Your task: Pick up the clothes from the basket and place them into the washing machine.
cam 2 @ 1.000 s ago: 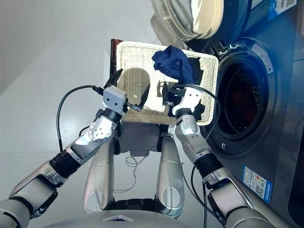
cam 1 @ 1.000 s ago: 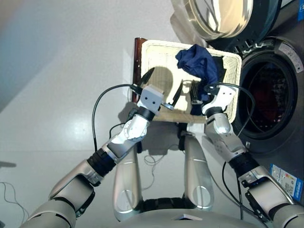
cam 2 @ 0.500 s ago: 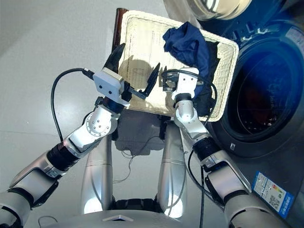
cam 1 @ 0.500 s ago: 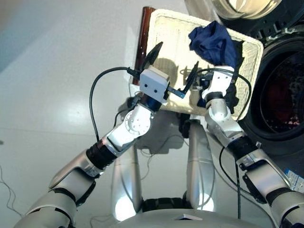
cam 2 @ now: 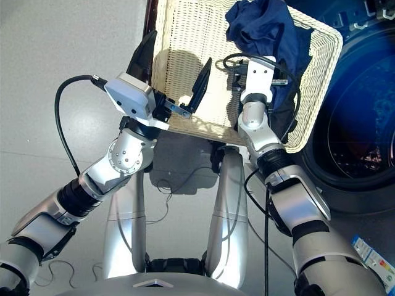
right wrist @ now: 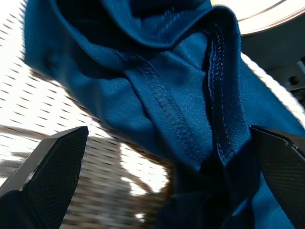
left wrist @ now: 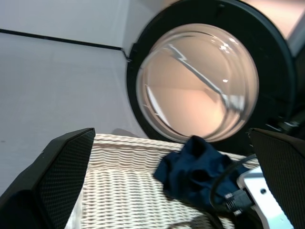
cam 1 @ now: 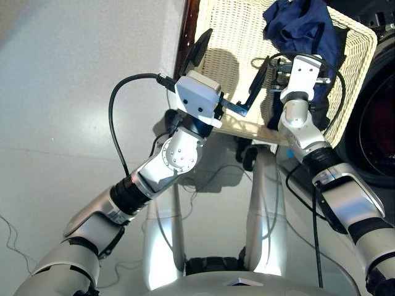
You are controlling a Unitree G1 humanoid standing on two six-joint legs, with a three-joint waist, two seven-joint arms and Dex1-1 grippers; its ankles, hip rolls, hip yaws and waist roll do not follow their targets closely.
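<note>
While both end effectors, left point(cam 1: 228, 74) and right point(right wrist: 152, 181), are spread apart, 1 crumpled navy garment point(cam 1: 300, 28) is seen in the basket point(cam 1: 229, 37) at 2 o'clock.

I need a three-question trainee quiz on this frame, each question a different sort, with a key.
1. True or false: the left claw is shut on cloth.
2. Which garment lies right ahead of the right claw? A coral-red, B navy garment, C a towel.
3. Fill in: the navy garment lies in the ___.

Key: 1 false, it hangs open over the bare weave; 2 B; 3 basket.
</note>
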